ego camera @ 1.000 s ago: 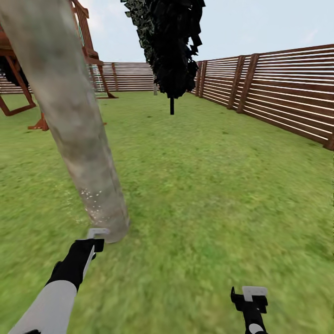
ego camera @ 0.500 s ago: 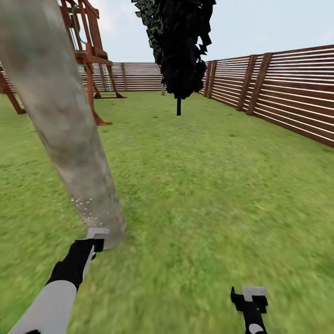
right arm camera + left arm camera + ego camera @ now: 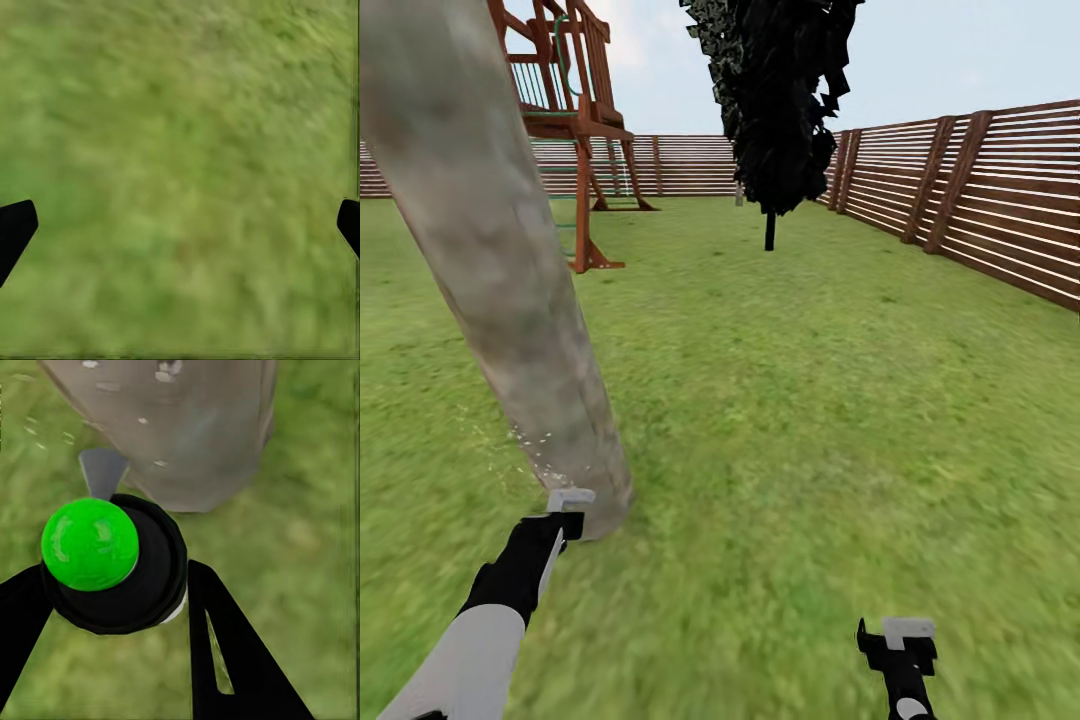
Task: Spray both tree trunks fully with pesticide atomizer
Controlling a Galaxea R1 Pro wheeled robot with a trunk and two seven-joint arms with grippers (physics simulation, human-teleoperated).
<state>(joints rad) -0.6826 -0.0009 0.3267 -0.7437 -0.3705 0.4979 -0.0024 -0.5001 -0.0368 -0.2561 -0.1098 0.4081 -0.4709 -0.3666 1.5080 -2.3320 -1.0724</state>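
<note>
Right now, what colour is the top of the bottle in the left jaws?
Bright green top on the black pesticide atomizer, not red. The left wrist view shows it best.

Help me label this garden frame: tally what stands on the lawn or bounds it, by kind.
Thick grey trunk with white specks low down: 1
All-black thin-stemmed tree: 1
Wooden play structure: 1
Brown slatted fence: 1
Total: 4
</note>
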